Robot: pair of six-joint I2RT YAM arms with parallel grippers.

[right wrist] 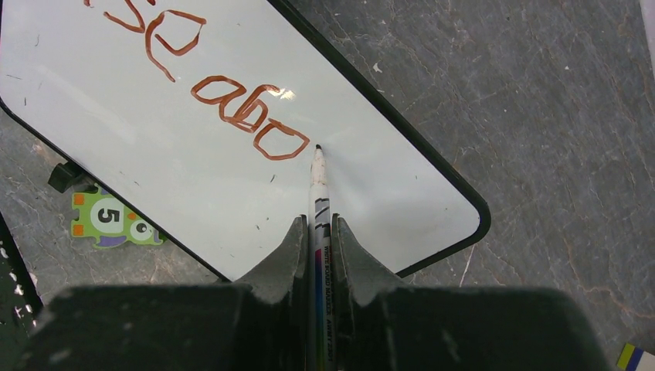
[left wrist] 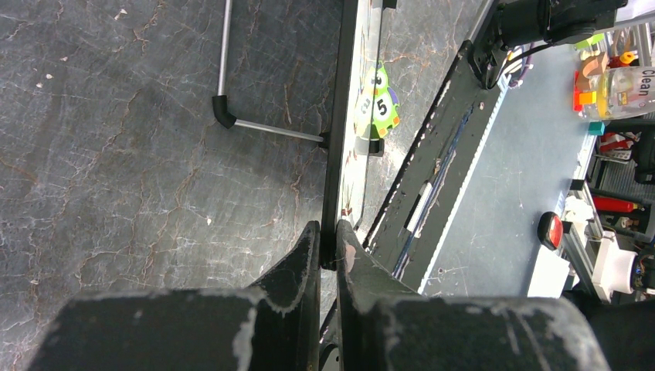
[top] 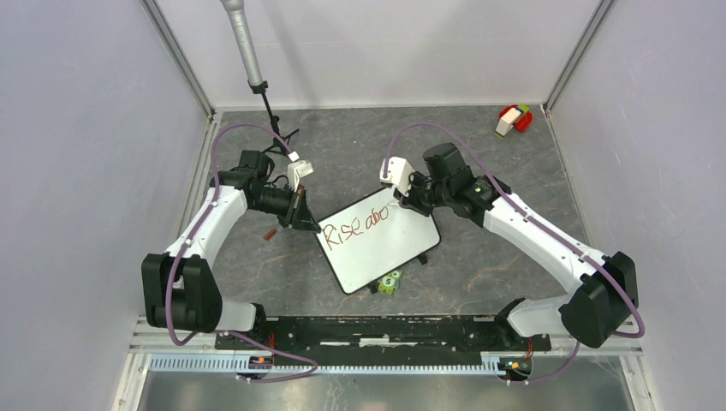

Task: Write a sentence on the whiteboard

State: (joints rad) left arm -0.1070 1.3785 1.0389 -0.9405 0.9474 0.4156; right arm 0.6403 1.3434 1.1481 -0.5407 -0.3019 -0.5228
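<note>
The left claw (left wrist: 328, 232) pinches the whiteboard (top: 389, 253) rim, steadying it mid-frame on the desk (top: 479, 145). The right claw (right wrist: 315, 226) clamps the marker (right wrist: 318, 182), tip touching just right of "Rise abo", the sentence (top: 355, 229) unfinished.

Ahead and to the right of the right pincer (right wrist: 317, 226) and its marker (right wrist: 318, 182), the whiteboard (right wrist: 402, 201) lies bare up to its rim, with open desk (right wrist: 556, 116) beyond. To its left a green number tile (right wrist: 108, 220) sits at the board's edge. The left pincer (left wrist: 328, 236) clamps the rim; a metal stand leg (left wrist: 266, 129) juts out ahead, on its left.
</note>
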